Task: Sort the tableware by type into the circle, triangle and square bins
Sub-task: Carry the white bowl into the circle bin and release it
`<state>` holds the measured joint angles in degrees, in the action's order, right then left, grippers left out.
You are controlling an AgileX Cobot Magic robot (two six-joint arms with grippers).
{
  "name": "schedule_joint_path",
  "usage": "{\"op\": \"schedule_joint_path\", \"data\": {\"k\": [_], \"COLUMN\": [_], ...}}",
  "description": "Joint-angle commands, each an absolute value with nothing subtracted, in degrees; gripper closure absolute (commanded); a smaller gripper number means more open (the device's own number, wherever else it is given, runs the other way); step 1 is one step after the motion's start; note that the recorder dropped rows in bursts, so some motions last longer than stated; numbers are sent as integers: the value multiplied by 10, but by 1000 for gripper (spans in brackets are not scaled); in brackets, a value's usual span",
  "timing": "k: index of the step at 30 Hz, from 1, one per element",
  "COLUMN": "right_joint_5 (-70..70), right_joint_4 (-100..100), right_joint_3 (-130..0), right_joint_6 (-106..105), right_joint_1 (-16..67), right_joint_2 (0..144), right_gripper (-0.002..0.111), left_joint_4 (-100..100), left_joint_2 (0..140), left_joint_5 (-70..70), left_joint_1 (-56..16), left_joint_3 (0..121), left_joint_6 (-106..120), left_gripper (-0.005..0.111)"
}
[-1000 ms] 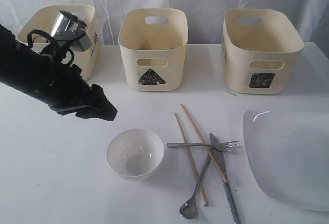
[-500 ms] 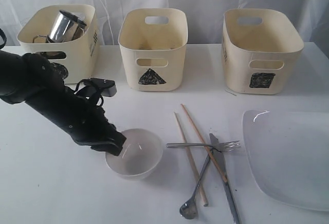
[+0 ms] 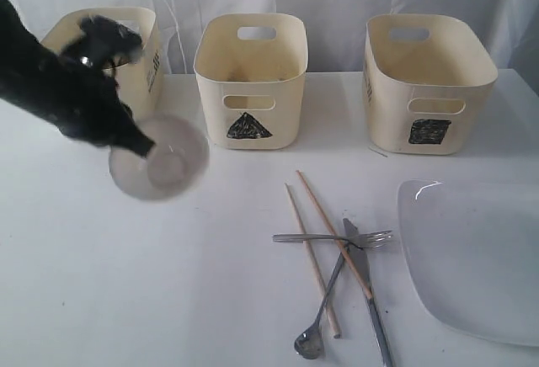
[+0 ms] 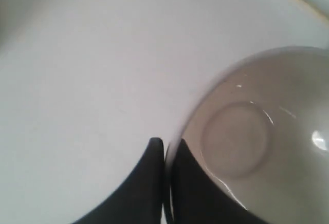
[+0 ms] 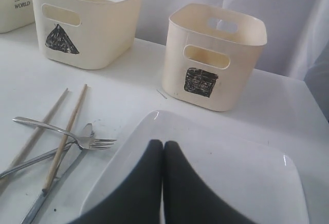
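My left gripper point(image 3: 145, 146) point(image 4: 165, 143) is shut on the rim of the white bowl point(image 3: 158, 156) point(image 4: 257, 142), which hangs blurred in the air in front of the left bin point(image 3: 145, 81). Two wooden chopsticks point(image 3: 320, 241) point(image 5: 64, 126), a fork point(image 3: 337, 237) point(image 5: 67, 135), a knife point(image 3: 370, 300) and a spoon point(image 3: 313, 333) lie crossed on the table. At the right lies the large white plate point(image 3: 472, 257) point(image 5: 226, 172). My right gripper point(image 5: 163, 145) is shut and empty above the plate's near edge; it does not show in the exterior view.
Three cream bins stand along the back: the left one, the triangle bin point(image 3: 249, 81) point(image 5: 85, 21) and the square bin point(image 3: 425, 81) point(image 5: 216, 54). My left arm point(image 3: 59, 89) covers the left bin's front. A white curtain hangs behind.
My left gripper came down to the white bowl, shut on its rim, then lifted it up and left toward the left bin. The cutlery and plate have not moved.
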<state>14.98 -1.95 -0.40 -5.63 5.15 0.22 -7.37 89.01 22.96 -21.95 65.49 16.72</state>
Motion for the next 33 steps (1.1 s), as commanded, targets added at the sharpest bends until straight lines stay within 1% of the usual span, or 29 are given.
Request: {"op": "schedule_joint_path", "data": {"k": [1, 6, 10, 15, 18, 24, 26, 27, 28, 29, 30, 33], "right_joint_5": [150, 150, 150, 150, 150, 150, 150, 150, 150, 150, 150, 151], "right_joint_4": [-19, -20, -20, -20, -20, -20, -20, -20, -20, -20, -20, -20], "right_joint_3": [0, 0, 0, 0, 0, 0, 0, 0, 0, 0, 0, 0], "right_joint_6": [-53, -53, -53, -53, -53, -53, -53, -53, -53, -53, -53, -53], "right_joint_1": [53, 53, 53, 53, 53, 53, 53, 53, 53, 53, 53, 53], "right_joint_2": [0, 0, 0, 0, 0, 0, 0, 0, 0, 0, 0, 0], "right_gripper": [108, 108, 108, 108, 108, 108, 108, 108, 108, 108, 108, 108], "left_joint_4": [-20, -20, -20, -20, -20, -20, -20, -20, -20, -20, -21, -24], "left_joint_2": [851, 892, 955, 1050, 1146, 1250, 1260, 1263, 1263, 1259, 1256, 1232], "left_joint_5": [180, 106, 46, 15, -19, -17, -16, -11, -4, 16, 31, 93], "left_joint_1": [-140, -51, -13, 0, 0, 0, 0, 0, -2, -2, -3, -11], "left_joint_3": [721, 801, 858, 940, 1022, 1126, 1133, 1133, 1133, 1133, 1133, 1133], "left_joint_6": [100, 93, 101, 102, 102, 106, 107, 105, 102, 100, 95, 88], "left_gripper": [107, 107, 107, 107, 107, 106, 94, 79, 73, 59, 56, 60]}}
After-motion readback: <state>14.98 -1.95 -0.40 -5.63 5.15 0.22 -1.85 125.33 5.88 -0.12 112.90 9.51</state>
